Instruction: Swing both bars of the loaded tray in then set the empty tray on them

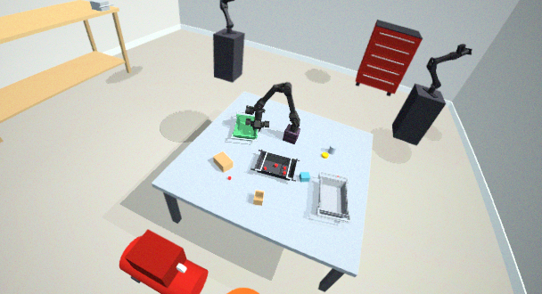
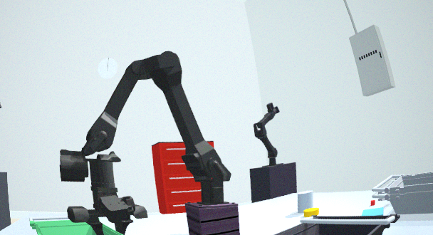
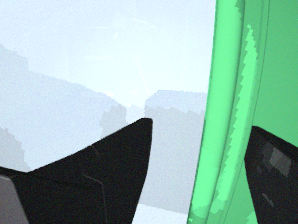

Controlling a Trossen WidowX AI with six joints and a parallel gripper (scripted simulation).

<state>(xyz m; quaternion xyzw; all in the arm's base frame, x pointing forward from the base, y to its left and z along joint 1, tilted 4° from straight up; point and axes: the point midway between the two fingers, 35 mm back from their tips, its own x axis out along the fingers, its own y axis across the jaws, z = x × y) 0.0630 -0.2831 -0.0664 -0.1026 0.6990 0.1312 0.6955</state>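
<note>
The black tray (image 1: 274, 175) (image 2: 342, 229) in the table's middle holds several red blocks (image 1: 284, 168). Its two white wire bars, one at the left (image 1: 263, 161) and one at the right (image 1: 292, 169), lie across its top near the ends. The green tray (image 1: 242, 128) (image 2: 60, 228) (image 3: 277, 75) looks empty and stands level at the table's far left, a wire bar (image 1: 238, 142) out beyond its near end. My gripper (image 1: 257, 129) (image 2: 110, 231) (image 3: 199, 133) is partly open and points down over the green tray's side wall, one finger outside it and one inside. A gap shows between the outer finger and the wall.
A grey tray (image 1: 319, 199) stands at the right. A cyan block (image 1: 305, 176), a yellow disc (image 1: 324, 155) and a grey cylinder (image 1: 332, 150) stand right of the black tray. An orange block (image 1: 223, 161), a small red block (image 1: 229, 178) and an orange holder (image 1: 258, 200) are nearer the front.
</note>
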